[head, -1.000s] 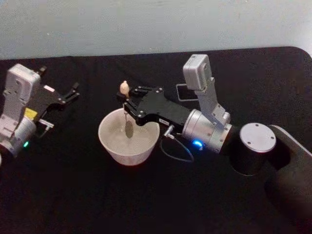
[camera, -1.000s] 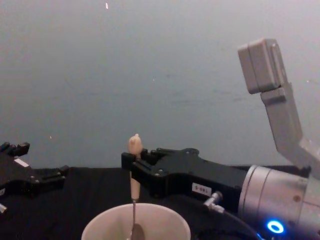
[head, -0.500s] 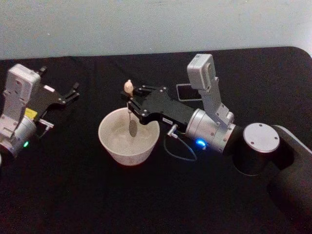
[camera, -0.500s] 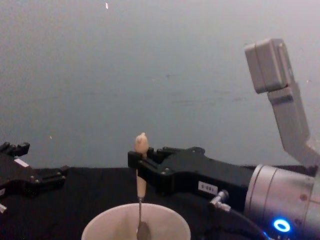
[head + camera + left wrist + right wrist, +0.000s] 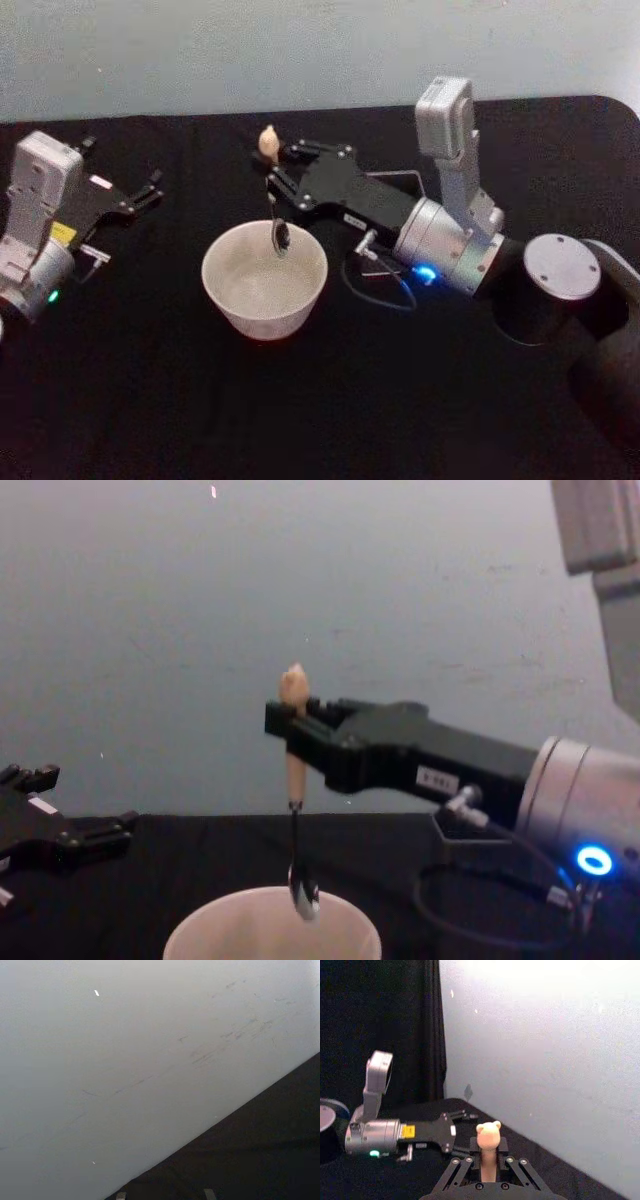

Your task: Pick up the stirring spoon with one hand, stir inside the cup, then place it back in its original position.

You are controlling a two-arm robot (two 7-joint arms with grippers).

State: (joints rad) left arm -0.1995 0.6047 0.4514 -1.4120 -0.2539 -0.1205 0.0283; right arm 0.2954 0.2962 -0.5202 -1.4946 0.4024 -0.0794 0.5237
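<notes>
The stirring spoon (image 5: 272, 190) hangs upright, its pale handle (image 5: 294, 765) pinched in my right gripper (image 5: 274, 172), which is shut on it. Its knobbed top (image 5: 488, 1134) sticks up above the fingers. The small metal bowl (image 5: 302, 900) of the spoon is at about rim height over the far side of the cream cup (image 5: 262, 318), whose rim (image 5: 220, 927) shows low in the chest view. My left gripper (image 5: 150, 190) rests parked at the far left of the table, open and holding nothing.
Black cloth covers the table (image 5: 150, 400), with a pale wall (image 5: 300, 50) behind it. A cable (image 5: 385, 290) loops from the right wrist beside the cup. The thin edge of a dark square holder (image 5: 398, 174) peeks out behind the right arm.
My right gripper has risen and moved a little to the right with the spoon. The spoon's bowl has come up from deep inside the cup to rim height. The left arm has not moved.
</notes>
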